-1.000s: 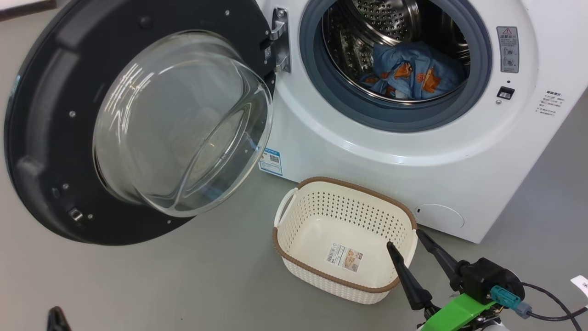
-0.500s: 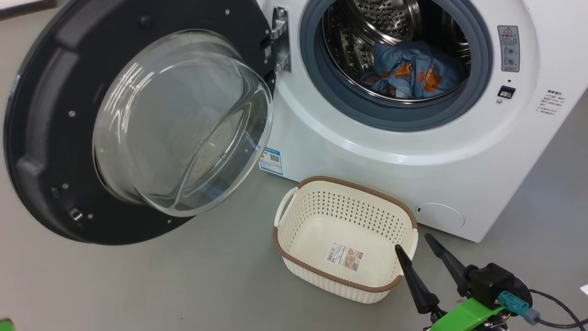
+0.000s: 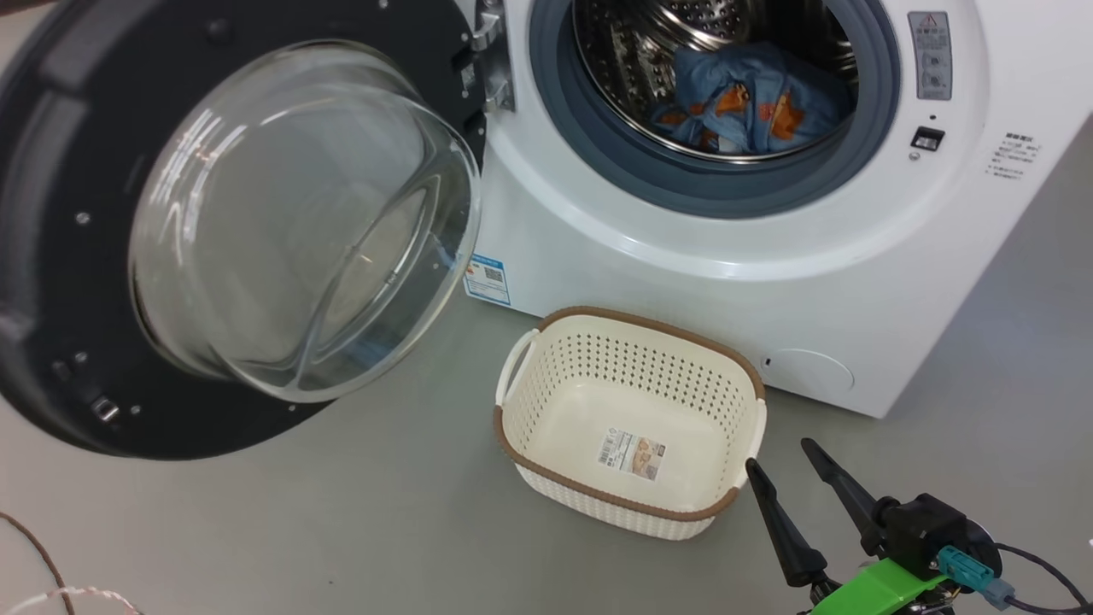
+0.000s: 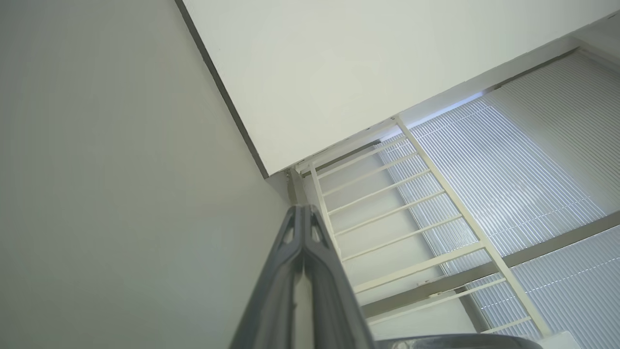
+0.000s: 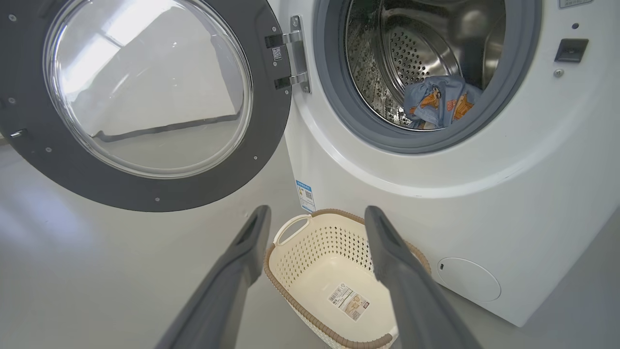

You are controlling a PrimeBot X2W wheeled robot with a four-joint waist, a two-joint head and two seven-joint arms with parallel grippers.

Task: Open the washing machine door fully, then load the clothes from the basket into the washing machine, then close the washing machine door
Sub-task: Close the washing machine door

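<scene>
Loading looks done imo: the clothes sit inside the drum of the washing machine, and the basket on the floor in front holds nothing but its label. What's left is shutting the washing machine door, so that's the geometry q. The door's swung wide to the robot's left, with the hinge on its right edge next to the gasket. That puts the free edge w/ the latch at the far left, inner face + glass bowl toward the head cam. The right end effector hovers low at the basket's right corner, fingers spread wide, holding nothing. It's well apart from that free edge, w/ the basket and bowl in between. The left end effector has its fingers pressed together, nothing btwn them, pointing up at a wall/ceiling corner. Can't tell how near it is to the door, but the door's on its side, so I'd guess the left arm is the better pick. The push prob needs to land near the free edge and sweep rightward around the hinge. Room-wise, the floor left of the basket looks open apart from a thin cable at the lower left. The basket sits just below the opening, and I can't tell if the bowl clears its left handle on the swing.
</scene>
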